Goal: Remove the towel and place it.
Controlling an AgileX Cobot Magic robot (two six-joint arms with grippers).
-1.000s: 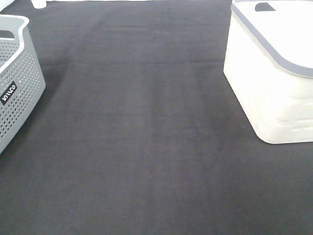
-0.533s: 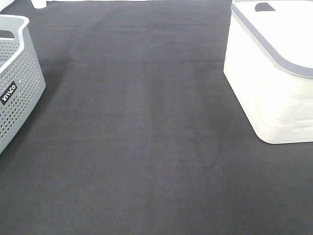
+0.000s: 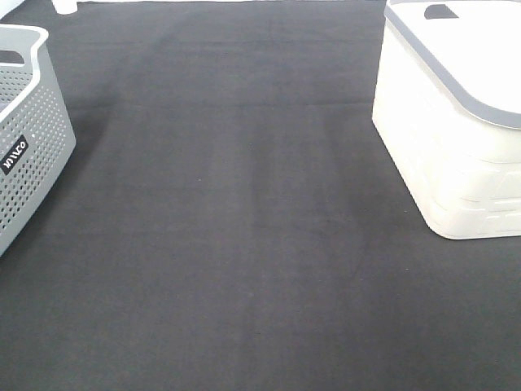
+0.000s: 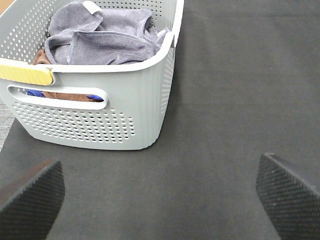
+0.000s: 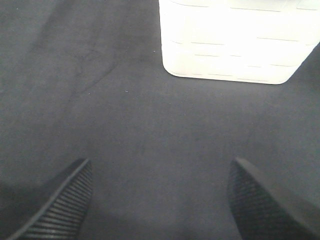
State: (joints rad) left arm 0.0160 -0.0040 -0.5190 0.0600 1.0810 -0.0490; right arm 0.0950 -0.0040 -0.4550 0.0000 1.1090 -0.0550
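The towel (image 4: 102, 37), a greyish-lavender cloth with a small white tag, lies crumpled in the grey perforated basket (image 4: 95, 117) in the left wrist view. It rests on top of brown and blue cloth. The same basket (image 3: 28, 130) stands at the left edge of the exterior high view, where the towel is hidden. My left gripper (image 4: 160, 197) is open and empty, high over the mat in front of the basket. My right gripper (image 5: 160, 200) is open and empty over the mat in front of the white basket (image 5: 235, 40). Neither gripper shows in the exterior high view.
A white basket with a grey rim (image 3: 452, 122) stands at the right of the dark mat (image 3: 244, 228). A yellow strip (image 4: 25, 74) sits on the grey basket's rim. A small white object (image 3: 65, 5) sits at the mat's far left edge.
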